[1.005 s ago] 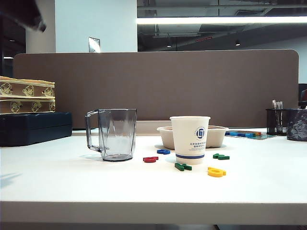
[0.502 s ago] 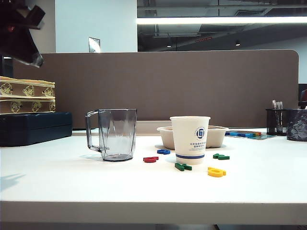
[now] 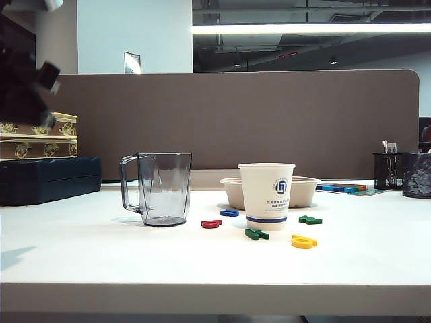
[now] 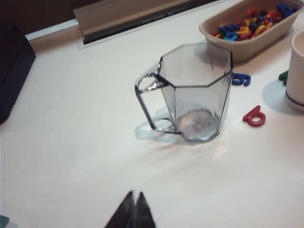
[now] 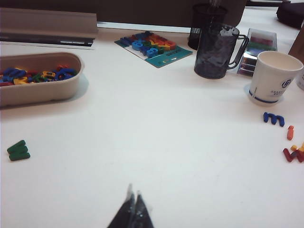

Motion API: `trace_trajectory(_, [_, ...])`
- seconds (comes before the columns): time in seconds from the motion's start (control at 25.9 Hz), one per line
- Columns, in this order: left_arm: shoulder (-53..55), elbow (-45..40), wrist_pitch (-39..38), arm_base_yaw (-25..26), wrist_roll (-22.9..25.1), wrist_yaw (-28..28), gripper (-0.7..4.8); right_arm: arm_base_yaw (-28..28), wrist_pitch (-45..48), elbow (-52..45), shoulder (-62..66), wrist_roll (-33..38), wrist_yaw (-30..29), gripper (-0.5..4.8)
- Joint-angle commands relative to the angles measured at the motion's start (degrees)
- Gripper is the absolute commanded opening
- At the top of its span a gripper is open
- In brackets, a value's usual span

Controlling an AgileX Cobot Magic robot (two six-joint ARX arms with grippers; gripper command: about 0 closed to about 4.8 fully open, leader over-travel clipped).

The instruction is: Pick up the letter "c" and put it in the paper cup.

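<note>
Downward motion of my left arm (image 3: pixel 23 87) is the only change in the exterior view: a second ago it was a dark shape in the upper left corner, and now it hangs lower, blurred, in front of the stacked boxes (image 3: pixel 37 134). Nothing on the table (image 3: pixel 101 256) has shifted. The left tool (image 4: pixel 135 209) has its tips pressed together on nothing, above bare table short of the clear mug (image 4: pixel 194 92); the crimson letter (image 4: pixel 255 116) lies beyond the mug. The right tool (image 5: pixel 133 206) is likewise closed and empty over open table. The paper cup (image 3: pixel 267 195) stands upright just in front of the beige bowl (image 3: pixel 303 192). A small orange-red piece (image 5: pixel 290 132), which looks like an "i", not the letter "c", lies near a second white cup (image 5: pixel 274 78) on the right arm's side, outside the exterior view. My judgement: no pick has begun, and either tool must part before it reaches the letter.
</note>
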Motion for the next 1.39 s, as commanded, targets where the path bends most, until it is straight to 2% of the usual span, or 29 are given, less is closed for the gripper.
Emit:
trace_trajectory(0.04, [-0.11,-2.51,5.2,0.11,0.22,-0.22,-0.06,0.02,6.82,-1.57,0.02,0.57,1.51,-0.01])
trace_trajectory(0.15, [-0.11,-4.94,8.17,2.34,-0.07,-0.04,-0.06,0.04,5.6,-1.84,0.09,1.07,8.33,-0.01])
trace_trajectory(0.27, [-0.11,-5.86,9.88,4.79,-1.7,0.04,-0.06,0.04,3.45,-1.88,0.09,1.11,10.19,-0.01])
trace_trajectory(0.43, [-0.11,-7.98,13.94,8.55,-4.07,0.11,-0.06,0.02,7.41,-4.9,0.02,2.67,8.37,-0.01])
trace_trajectory(0.5, [-0.09,-9.07,14.97,9.16,-4.09,0.07,-0.06,0.04,12.44,-8.11,0.0,2.67,6.6,-0.01])
trace_trajectory(0.62, [-0.09,-9.53,15.17,9.18,-4.09,0.04,-0.06,0.04,15.3,-10.58,0.0,2.64,6.62,-0.01])
trace_trajectory(0.81, [-0.04,-10.23,15.8,9.2,-4.31,0.0,-0.06,0.04,15.61,-12.98,-0.02,0.52,5.35,-0.01])
trace_trajectory(0.97, [-0.04,-11.91,16.68,9.2,-7.41,-1.16,-0.06,0.04,15.78,-13.07,0.0,-1.05,4.52,-0.01])
trace_trajectory(1.39, [-0.04,-14.56,17.2,9.18,-7.78,-1.62,-0.06,0.02,12.5,-13.07,-0.02,-1.01,4.7,0.0])
